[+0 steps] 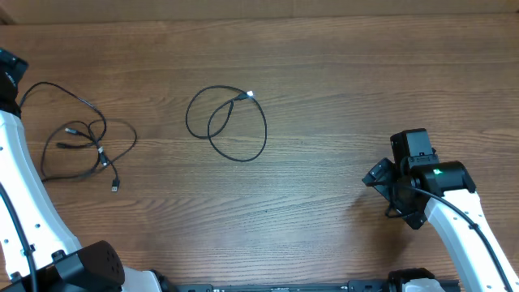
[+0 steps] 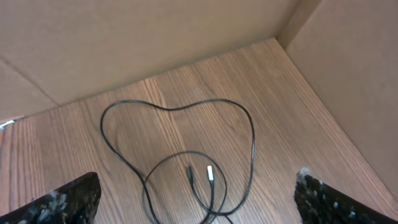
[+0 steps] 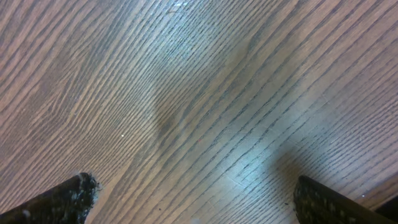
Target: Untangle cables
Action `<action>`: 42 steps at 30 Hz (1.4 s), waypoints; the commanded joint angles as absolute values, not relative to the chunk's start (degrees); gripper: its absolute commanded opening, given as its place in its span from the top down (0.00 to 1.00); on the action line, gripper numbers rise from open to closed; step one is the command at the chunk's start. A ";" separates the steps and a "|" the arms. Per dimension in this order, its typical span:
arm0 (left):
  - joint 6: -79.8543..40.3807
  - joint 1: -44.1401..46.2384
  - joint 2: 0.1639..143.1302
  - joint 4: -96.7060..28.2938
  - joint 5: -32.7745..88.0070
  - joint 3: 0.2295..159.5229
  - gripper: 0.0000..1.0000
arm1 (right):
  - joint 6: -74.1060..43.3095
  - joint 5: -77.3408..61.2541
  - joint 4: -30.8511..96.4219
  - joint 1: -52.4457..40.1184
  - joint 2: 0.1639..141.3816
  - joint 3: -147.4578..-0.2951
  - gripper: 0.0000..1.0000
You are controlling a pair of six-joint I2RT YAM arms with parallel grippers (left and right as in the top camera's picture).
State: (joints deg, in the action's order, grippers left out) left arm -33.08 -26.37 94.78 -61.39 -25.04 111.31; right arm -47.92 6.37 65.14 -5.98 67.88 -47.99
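On the counter (image 1: 324, 65), two lots of cables well apart: a tangle (image 1: 102, 148) of several crossing strands near the left edge, and a middle loop (image 1: 225, 108) lying alone, silver tip (image 1: 250, 95) at its upper right. Left jaws spread wide and empty, fingertips (image 2: 68, 200) high over the wood, hanging above a near cord (image 2: 252, 143) curled in a rounded loop, two plug ends (image 2: 209, 173) side by side inside it, cardboard wall (image 2: 124, 37) just beyond. That cord is part of the tangle, not a cord apart from it. Right jaws likewise wide and empty, over bare wood, no cable in that wrist view. Left arm (image 1: 24, 186) plainly the nearer to the tangle, right arm (image 1: 454, 211) well away from it. Middle loop ahead and to the left of the right jaws, well apart. One strand of the tangle trailing off toward the far left corner. Probably best begun from the left side: pinch one strand close to a plug end, draw it outward, away from the crossings, leaving the middle loop alone.
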 commanded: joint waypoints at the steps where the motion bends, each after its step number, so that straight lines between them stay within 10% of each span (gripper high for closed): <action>1: -33.41 -26.63 95.13 -61.58 -21.19 111.53 0.00 | -47.75 7.01 64.84 -5.72 67.20 -48.69 0.00; 20: -15.99 -9.23 99.18 -59.64 10.48 111.48 0.00 | -47.75 6.79 64.82 -5.72 67.20 -48.69 0.00; 42: -5.50 10.00 127.20 -61.45 7.31 111.48 0.02 | -47.72 6.81 64.82 -5.72 67.20 -48.69 0.00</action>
